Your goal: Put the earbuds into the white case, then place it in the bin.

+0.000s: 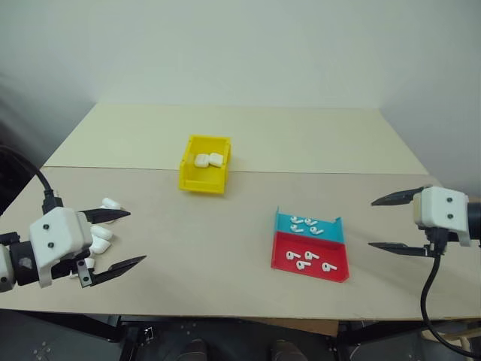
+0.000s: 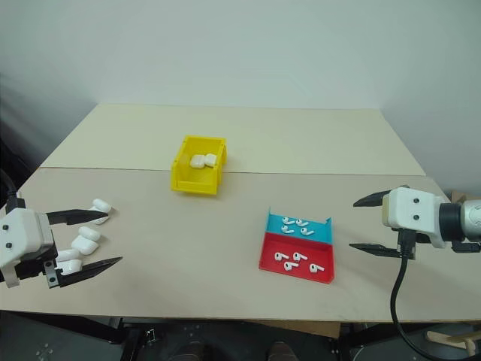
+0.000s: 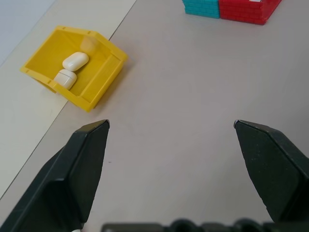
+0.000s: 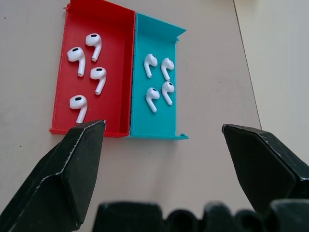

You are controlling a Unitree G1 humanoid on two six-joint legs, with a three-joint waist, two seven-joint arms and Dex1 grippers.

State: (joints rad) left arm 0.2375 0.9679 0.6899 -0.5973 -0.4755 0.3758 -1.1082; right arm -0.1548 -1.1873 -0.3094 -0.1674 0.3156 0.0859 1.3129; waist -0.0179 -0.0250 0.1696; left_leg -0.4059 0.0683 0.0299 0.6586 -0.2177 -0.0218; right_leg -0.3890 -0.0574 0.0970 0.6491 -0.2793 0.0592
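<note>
Left gripper (image 1: pixel 113 239): jaws spread wide and empty, hovering over the near left of the table (image 1: pixel 248 135), right by the loose row of cases.
Right gripper (image 1: pixel 387 223): also wide apart, carrying nothing, poised just off the tray's right side and pointing in toward it.
Earbuds (image 4: pixel 88 67): eight lie in the tray (image 1: pixel 310 265), four in the red half and four in the teal half (image 4: pixel 155 108), stems at mixed angles, each apart from its neighbours.
White case (image 2: pixel 85 239): several sit clustered at the near left, with gaps between them, lids apparently open; one of these has to be picked up.
Bin (image 1: pixel 204 177): yellow, near the table's middle, well apart from both grippers, with two cases (image 3: pixel 70 69) already lying inside.
How the earbuds will likely handle: feather-light, hard, glossy, so probably slippery; a bud could squirt out sideways or flick away if pinched off-centre.
Where to take a bud: my call is across the rounded head with the stem hanging free, coming in from above so the tray walls stay clear.
How the case will likely handle: light, stiff, smooth and rounded, prone to rotating between flat fingers.
Where to take the case: across its two broad flat faces, low on the body, leaving the hinged lid free.
</note>
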